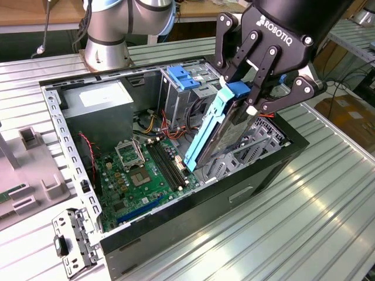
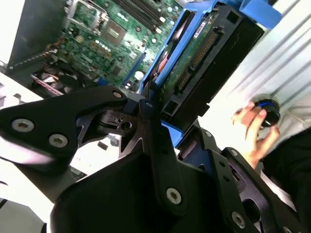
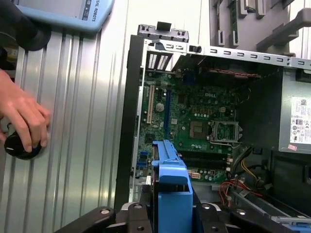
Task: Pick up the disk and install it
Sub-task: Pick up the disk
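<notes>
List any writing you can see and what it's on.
On the gripper: white maker's lettering, not quoted.
On the power supply sticker: print too small to read.
On the motherboard: white maker's mark, not quoted.
On the disk: small white sticker, unreadable.

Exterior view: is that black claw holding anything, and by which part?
Yes: the gripper is shut on the disk, clamping its blue-edged upper end; the disk is tilted over the computer case.

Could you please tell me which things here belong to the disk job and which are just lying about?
Job in hand: disk, held tilted by the tool above the open computer case.
Lying about: metal bracket, grey plastic panel, black knob.
</notes>
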Tool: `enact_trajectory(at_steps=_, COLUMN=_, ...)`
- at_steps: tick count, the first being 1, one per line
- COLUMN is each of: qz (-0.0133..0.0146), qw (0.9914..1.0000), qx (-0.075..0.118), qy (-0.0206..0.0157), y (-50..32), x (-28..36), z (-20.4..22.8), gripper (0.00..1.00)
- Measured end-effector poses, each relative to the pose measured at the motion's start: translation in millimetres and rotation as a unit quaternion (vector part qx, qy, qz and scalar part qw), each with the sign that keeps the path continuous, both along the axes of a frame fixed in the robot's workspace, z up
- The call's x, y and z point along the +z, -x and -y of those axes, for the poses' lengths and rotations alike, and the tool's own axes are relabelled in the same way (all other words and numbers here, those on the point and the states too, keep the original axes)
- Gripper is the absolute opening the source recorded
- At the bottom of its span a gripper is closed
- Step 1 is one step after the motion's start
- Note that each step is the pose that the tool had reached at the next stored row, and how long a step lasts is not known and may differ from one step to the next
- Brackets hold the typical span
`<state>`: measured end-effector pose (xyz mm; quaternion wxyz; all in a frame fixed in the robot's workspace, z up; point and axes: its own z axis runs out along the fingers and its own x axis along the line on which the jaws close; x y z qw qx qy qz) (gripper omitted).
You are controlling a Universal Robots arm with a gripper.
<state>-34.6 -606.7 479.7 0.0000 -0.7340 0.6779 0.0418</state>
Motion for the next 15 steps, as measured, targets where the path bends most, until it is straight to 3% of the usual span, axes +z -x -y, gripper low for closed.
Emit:
enact_trajectory(at_steps=4, qz=0.0005, qw=1.0, qx=0.0, qy=0.0004, y=0.1, x=0.0, z=0.0, gripper=0.37)
enact_trajectory(at_steps=5, qz=0.0046, qw=0.99999, qx=0.0, qy=0.0004, y=0.2, x=-0.1, z=0.0, gripper=0.37)
enact_trajectory(at_steps=7, qz=0.0267, qw=0.99964, qx=0.0, qy=0.0003, y=0.1, x=-0.4, z=0.0, gripper=0.37)
enact_trajectory(at_steps=9, qz=0.0394, qw=0.99922, qx=0.0, qy=0.0004, y=0.1, x=-0.5, z=0.0, gripper=0.37)
enact_trajectory(at_steps=10, qz=0.0435, qw=0.99905, qx=0.0, qy=0.0004, y=0.1, x=-0.6, z=0.0, gripper=0.37)
enact_trajectory(at_steps=15, qz=0.0441, qw=0.99902, qx=-0.002, qy=0.0005, y=0.1, x=-0.6, z=0.0, gripper=0.37)
